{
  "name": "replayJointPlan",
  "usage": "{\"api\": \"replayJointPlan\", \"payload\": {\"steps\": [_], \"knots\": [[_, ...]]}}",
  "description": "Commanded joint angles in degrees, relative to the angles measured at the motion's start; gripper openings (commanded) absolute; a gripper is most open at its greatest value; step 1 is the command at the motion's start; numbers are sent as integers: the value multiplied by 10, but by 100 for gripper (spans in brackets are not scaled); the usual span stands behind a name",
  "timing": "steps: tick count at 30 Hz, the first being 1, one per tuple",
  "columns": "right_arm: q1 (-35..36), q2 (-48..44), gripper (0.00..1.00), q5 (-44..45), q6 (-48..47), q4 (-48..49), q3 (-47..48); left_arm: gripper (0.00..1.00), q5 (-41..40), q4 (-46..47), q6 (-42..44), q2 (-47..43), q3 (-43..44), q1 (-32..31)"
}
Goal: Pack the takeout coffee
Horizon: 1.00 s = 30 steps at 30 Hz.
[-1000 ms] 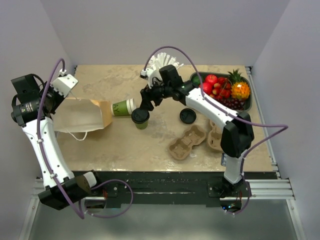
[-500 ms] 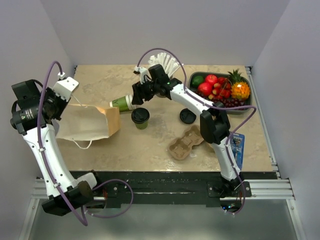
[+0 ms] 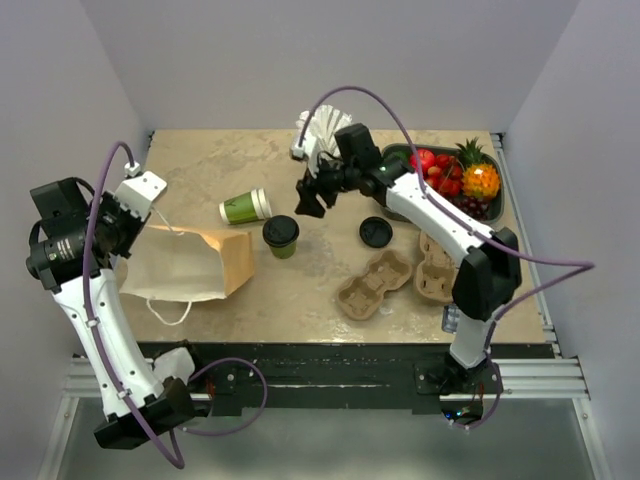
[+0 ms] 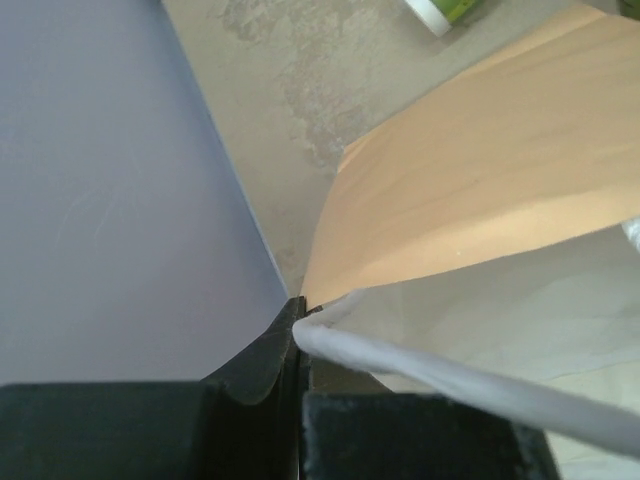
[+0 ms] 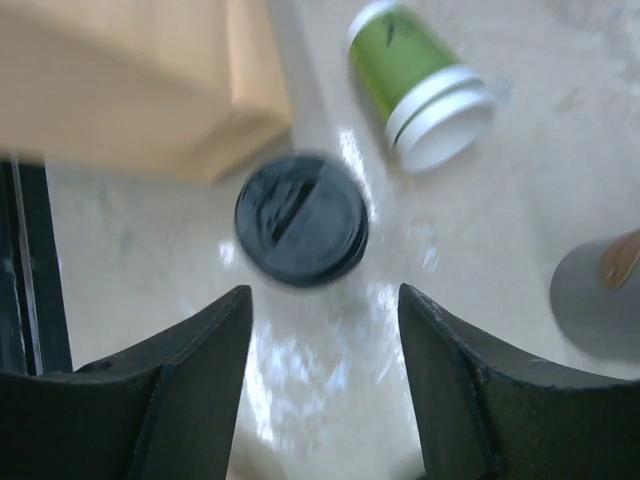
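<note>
- The left gripper (image 4: 299, 322) is pinching the paper bag (image 3: 190, 265) at its edge, jaws closed on it.
- The coffee cup (image 3: 281, 236) is standing upright, lid on, just right of the bag's mouth.
- The right gripper (image 3: 310, 197) is hovering beyond the bag's mouth, jaws apart and holding nothing.
- A lidless green cup (image 3: 245, 207) is lying on its side just behind the bag's mouth.

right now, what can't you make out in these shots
- Inside of the bag: top view, its own paper covers it.
- Body of the lidded cup: right wrist view, blurred, under its lid.
- Grey cup: right wrist view, cut by the right edge.
</note>
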Motion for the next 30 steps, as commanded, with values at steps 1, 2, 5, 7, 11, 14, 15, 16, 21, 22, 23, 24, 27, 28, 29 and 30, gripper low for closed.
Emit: {"api": "replayJointPlan", "payload": {"steps": [1,2,5,7,11,14,15,16,21,22,23,24,27,28,29,30], "knots": [[5,-88,52,3,-224,-22,-161,0,-75,119,-96,-15,-8,3],[6,-120,47,-2,-260,-23,-186,0,-121,138,-120,-14,-2,3],[29,-139,10,7,-350,-19,-248,0,-134,166,-179,-3,25,3],[58,-129,0,23,-375,-7,-268,0,-126,157,-212,14,47,3],[106,-103,0,58,-406,46,-294,0,-143,148,-254,36,75,2],[135,-82,0,97,-433,108,-320,0,-159,158,-271,40,89,3],[147,-74,0,108,-439,122,-322,0,-163,159,-273,41,94,3],[153,-54,0,117,-440,144,-321,0,-164,159,-273,47,103,3],[167,0,0,173,-424,200,-297,0,-177,146,-278,53,118,3],[166,15,0,176,-424,206,-292,0,-187,142,-279,52,123,3],[166,21,0,182,-425,209,-285,0,-192,139,-281,51,124,3],[166,27,0,191,-427,224,-284,0,-196,139,-281,49,125,3],[166,50,0,203,-430,246,-276,0,-208,140,-280,42,122,3],[165,56,0,208,-430,248,-271,0,-214,141,-280,40,120,3],[167,69,0,211,-430,250,-261,0,-216,140,-279,39,119,2],[166,75,0,213,-431,253,-255,0,-218,139,-279,38,119,3]]}}
